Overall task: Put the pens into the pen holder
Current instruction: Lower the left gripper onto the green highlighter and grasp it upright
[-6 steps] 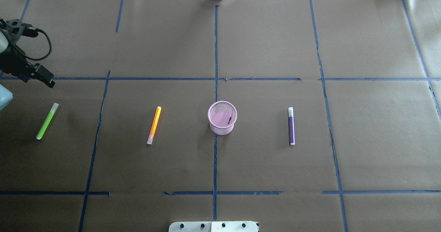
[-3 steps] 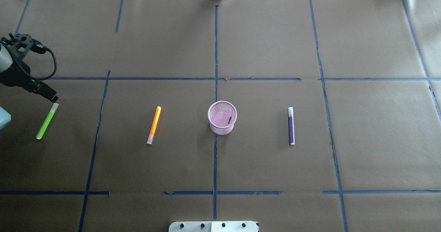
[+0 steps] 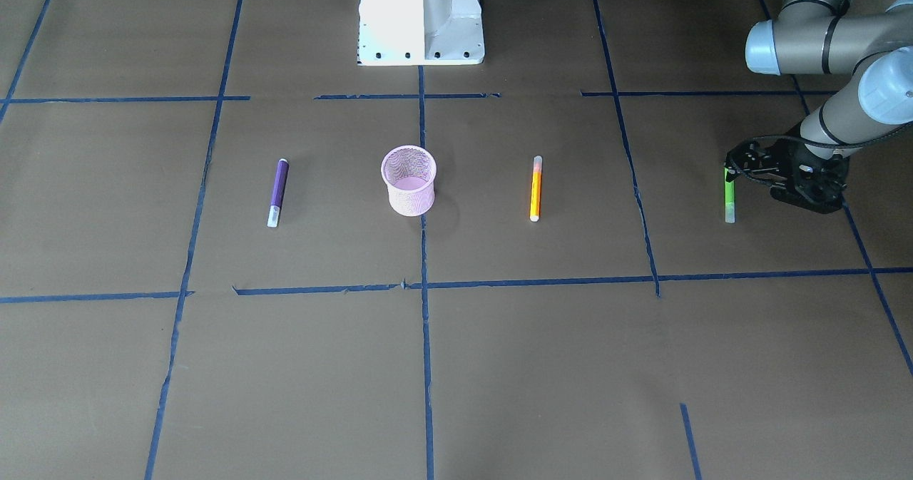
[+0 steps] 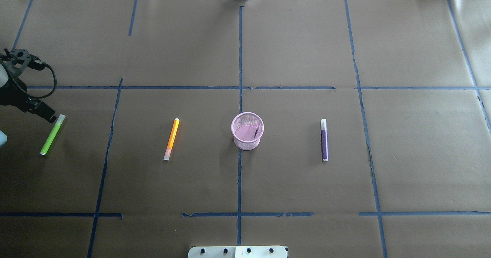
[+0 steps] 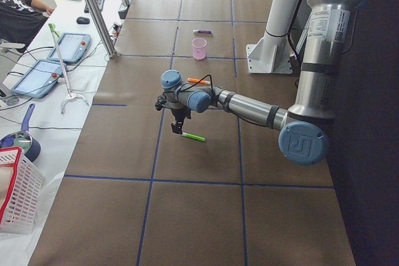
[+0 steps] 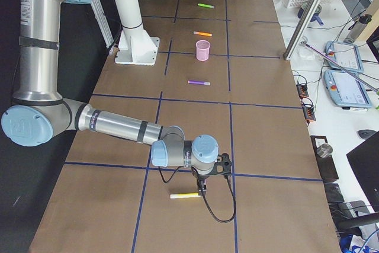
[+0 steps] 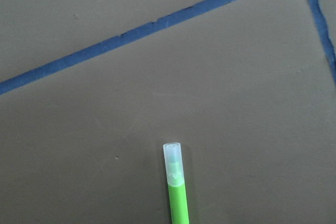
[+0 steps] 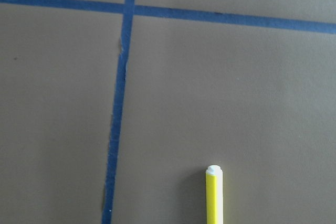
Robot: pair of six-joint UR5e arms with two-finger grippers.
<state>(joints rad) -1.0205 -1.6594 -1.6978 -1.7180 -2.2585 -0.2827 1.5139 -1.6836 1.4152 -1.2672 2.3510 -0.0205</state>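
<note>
Over at the left edge, has lowered the left gripper (image 4: 50,116) to the capped end of the green pen (image 4: 51,135), jaws unreadable, as with the right gripper (image 6: 202,191); pickup likely next, pink pen holder (image 4: 247,130) mid-table.

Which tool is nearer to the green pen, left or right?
Left. The left tool is just by the pale capped end of the green pen. The right tool is far off on the robot's other side, next to the yellow pen.
</note>
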